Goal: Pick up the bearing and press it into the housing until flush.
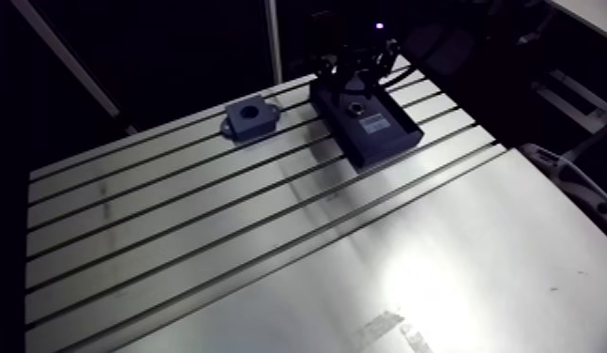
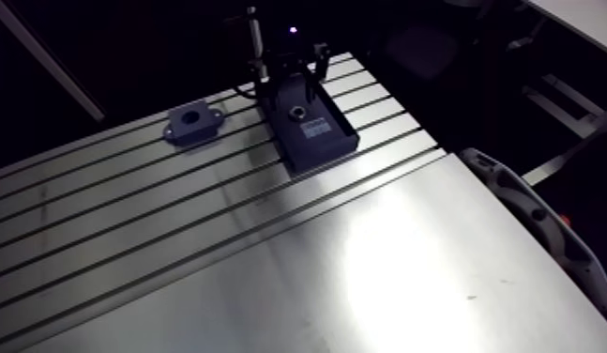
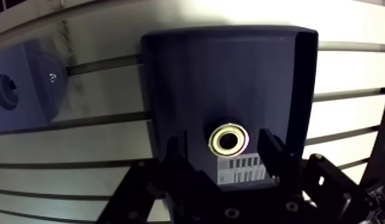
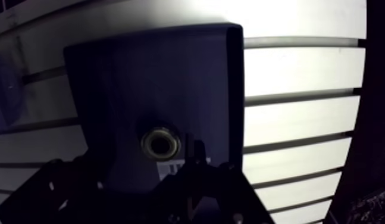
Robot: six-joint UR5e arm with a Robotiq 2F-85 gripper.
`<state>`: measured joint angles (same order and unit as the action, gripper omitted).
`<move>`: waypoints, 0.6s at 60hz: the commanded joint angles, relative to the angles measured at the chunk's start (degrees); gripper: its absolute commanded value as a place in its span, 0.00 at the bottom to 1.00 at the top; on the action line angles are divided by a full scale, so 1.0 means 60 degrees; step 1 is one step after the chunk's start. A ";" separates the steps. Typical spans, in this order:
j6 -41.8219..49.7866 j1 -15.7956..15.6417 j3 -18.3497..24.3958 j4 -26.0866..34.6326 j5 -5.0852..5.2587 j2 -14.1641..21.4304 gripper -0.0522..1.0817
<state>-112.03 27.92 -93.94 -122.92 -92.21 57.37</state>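
End effector (image 3: 223, 143) hangs low over a dark tray (image 1: 386, 131) at the far side of the bench (image 1: 269, 244). Its two fingers (image 3: 272, 152) are spread, one on each side of the bearing (image 3: 229, 139), and neither appears to touch it. We see nothing held between them.

The bearing is a small metal ring with a bright rim, and it lies flat on the tray floor. In the arm view a white barcode label (image 1: 371, 125) lies just beside it, at about five o'clock. The tray's raised walls stand well clear of the ring.

The housing (image 1: 250, 117) is a dark block with a round bore in its top face. It sits on the bench at about nine o'clock from the tray, apart from it, and its bore looks empty.

We judge that the pick-up is the step in hand and that the ring is framed but not yet gripped. The next move calls for a short straight descent, then closing evenly on the ring's outer rim so it stays level. After that it must be lifted above the tray wall and carried toward nine o'clock, to sit squarely over the bore before any pressing.
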 commanded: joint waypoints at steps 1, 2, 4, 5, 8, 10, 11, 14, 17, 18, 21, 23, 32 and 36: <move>0.0001 -0.0008 0.0049 -0.0029 -0.0005 -0.0061 0.32; -0.0011 0.0004 0.0049 -0.0029 -0.0004 -0.0063 0.32; -0.0013 0.0006 0.0049 -0.0029 -0.0004 -0.0064 0.32; -0.0013 0.0006 0.0049 -0.0029 -0.0004 -0.0064 0.32; -0.0013 0.0004 0.0049 -0.0029 -0.0004 -0.0064 0.32; -0.0013 -0.0006 0.0049 -0.0029 -0.0017 -0.0064 0.32; -0.0013 0.0004 0.0049 -0.0029 -0.0006 -0.0064 0.32; -0.0013 -0.0006 0.0049 -0.0029 -0.0017 -0.0064 0.32; -0.0011 0.0006 0.0037 -0.0029 -0.0017 -0.0049 0.32; -0.0011 0.0006 0.0037 -0.0029 -0.0017 -0.0049 0.32; -0.0013 0.0006 0.0008 -0.0015 -0.0033 -0.0049 0.32; -0.0013 0.0006 0.0006 -0.0014 -0.0034 -0.0049 0.32; -0.0013 0.0033 -0.0022 -0.0029 -0.0034 -0.0078 0.32; -0.0013 0.0036 -0.0024 -0.0029 -0.0034 -0.0078 0.33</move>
<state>-112.11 27.99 -93.92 -123.08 -92.38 56.98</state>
